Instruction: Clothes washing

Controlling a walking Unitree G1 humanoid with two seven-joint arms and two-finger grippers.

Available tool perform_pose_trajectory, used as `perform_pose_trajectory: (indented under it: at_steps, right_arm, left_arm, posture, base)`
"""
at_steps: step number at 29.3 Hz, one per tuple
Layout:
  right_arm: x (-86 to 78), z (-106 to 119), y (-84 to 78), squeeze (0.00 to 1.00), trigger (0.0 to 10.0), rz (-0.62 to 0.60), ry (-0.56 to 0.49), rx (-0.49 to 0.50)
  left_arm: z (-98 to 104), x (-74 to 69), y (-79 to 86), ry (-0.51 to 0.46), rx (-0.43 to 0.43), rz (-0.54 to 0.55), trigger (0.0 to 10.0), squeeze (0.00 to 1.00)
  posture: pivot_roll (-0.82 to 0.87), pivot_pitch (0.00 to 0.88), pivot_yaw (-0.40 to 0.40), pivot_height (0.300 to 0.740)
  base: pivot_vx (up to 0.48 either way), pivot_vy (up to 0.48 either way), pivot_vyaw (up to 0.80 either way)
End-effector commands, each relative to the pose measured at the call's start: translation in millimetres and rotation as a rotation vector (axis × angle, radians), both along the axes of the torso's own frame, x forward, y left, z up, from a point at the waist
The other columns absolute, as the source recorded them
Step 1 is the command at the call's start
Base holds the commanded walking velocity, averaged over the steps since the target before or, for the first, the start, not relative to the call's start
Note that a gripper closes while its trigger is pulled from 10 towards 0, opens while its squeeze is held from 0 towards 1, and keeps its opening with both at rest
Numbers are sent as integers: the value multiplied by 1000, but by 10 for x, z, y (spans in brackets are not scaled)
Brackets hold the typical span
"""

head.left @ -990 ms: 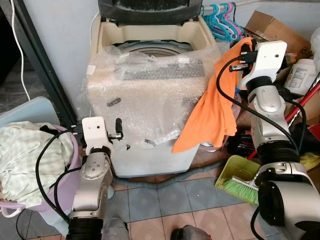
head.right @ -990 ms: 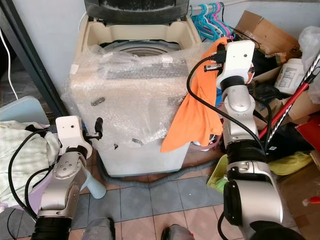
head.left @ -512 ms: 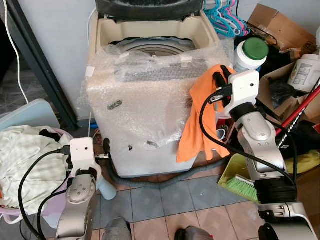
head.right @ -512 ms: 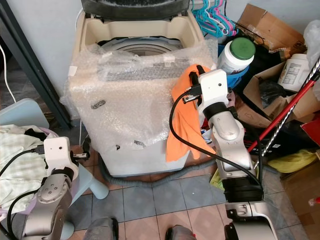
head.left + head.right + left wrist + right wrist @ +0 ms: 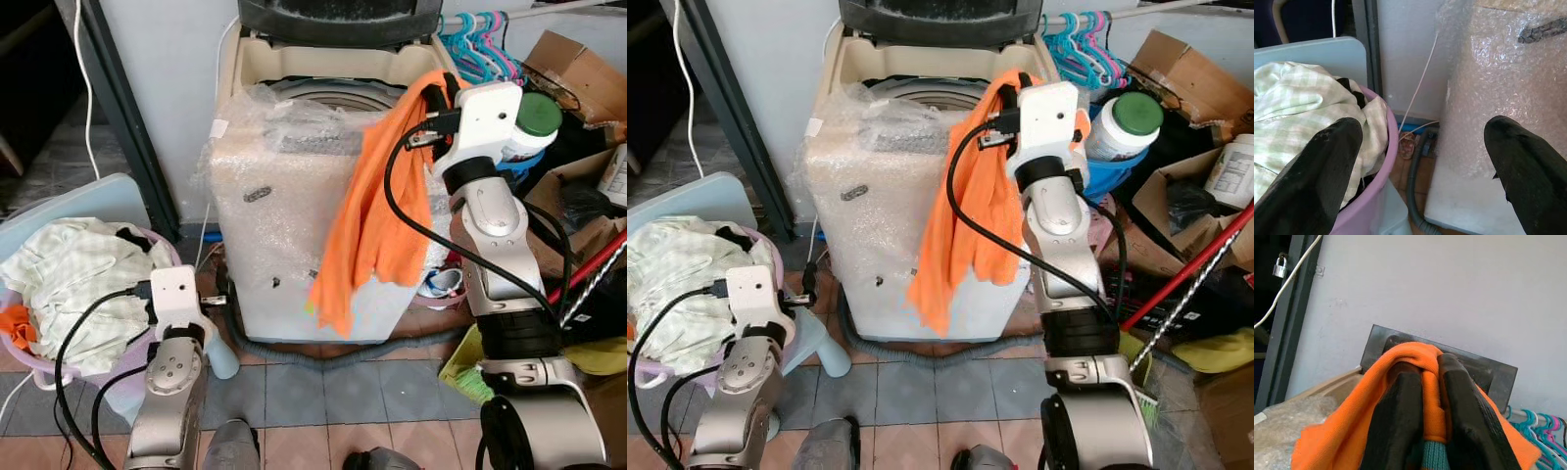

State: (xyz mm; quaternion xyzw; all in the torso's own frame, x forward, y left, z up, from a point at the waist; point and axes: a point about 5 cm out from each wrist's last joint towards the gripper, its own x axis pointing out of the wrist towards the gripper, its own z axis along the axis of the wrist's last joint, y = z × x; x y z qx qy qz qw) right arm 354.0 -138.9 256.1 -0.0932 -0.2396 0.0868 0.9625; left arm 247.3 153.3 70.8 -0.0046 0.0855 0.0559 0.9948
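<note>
The washing machine (image 5: 294, 215) is a cream top-loader against a grey wall; its dark lid stands raised and its body is wrapped in translucent bubble wrap. Beside it on the robot's left sits a lilac plastic laundry basket (image 5: 98, 367), round-walled and heaped with pale green checked cloth. On the right lies clutter: cardboard boxes (image 5: 578, 73), a row of teal and pink plastic hangers (image 5: 480, 49) and a white jar with a green cap (image 5: 529, 122). The floor is grey and terracotta tile.

The orange garment (image 5: 377, 211) is soft knit fabric. It hangs in long folds from the machine's right front corner down its front face.

The right gripper (image 5: 1422, 401) is raised at the level of the machine's rim, forearm reaching forward. Its jaws are pressed together on a bunched fold of the garment, with a teal edge showing between the fingers.

The left gripper (image 5: 1422, 166) is low, between basket and machine, forearm near level. Its jaws are spread wide and hold nothing.
</note>
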Motion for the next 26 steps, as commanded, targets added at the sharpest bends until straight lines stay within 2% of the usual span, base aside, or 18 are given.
perform_pose_trajectory:
  at_steps: [1,3,7,12,15,19,22,26]
  right_arm:
    - [33,113,-52,0,10000,-19,-41,3]
    - [51,121,-60,0,10000,-29,-40,19]
    - [106,71,-21,0,10000,-39,-20,66]
    - [113,-28,65,0,10000,-38,0,96]
    - [113,-80,97,0,10000,-45,15,120]
    - [115,-80,77,0,10000,-59,8,116]
    - [109,-81,0,0,10000,-101,-11,112]
    - [88,-147,-87,0,10000,-136,-3,132]
  left_arm:
    - [-30,-1,-19,7,-2,-6,10000,0]
    - [-54,1,-17,17,-3,-4,10000,0]
    - [-104,105,-52,53,0,-26,10000,0]
    - [-68,230,-77,45,20,-51,10000,0]
    - [0,300,-79,8,14,-66,10000,0]
    - [-17,327,-125,8,0,-86,10000,0]
    - [-66,331,-181,14,-2,-111,10000,0]
    - [-123,333,-176,30,-24,-90,10000,0]
  posture:
    - [55,0,-26,740]
    - [56,0,-22,740]
    - [65,0,-6,740]
    - [73,0,8,740]
    - [60,0,22,740]
    - [44,0,25,740]
    - [40,0,17,740]
    - [36,0,10,740]
  base:
    - [281,0,688]
    - [289,0,587]
    - [0,0,0]
    - [0,0,0]
    - [0,0,0]
    - [0,0,0]
    - [0,0,0]
    - [0,0,0]
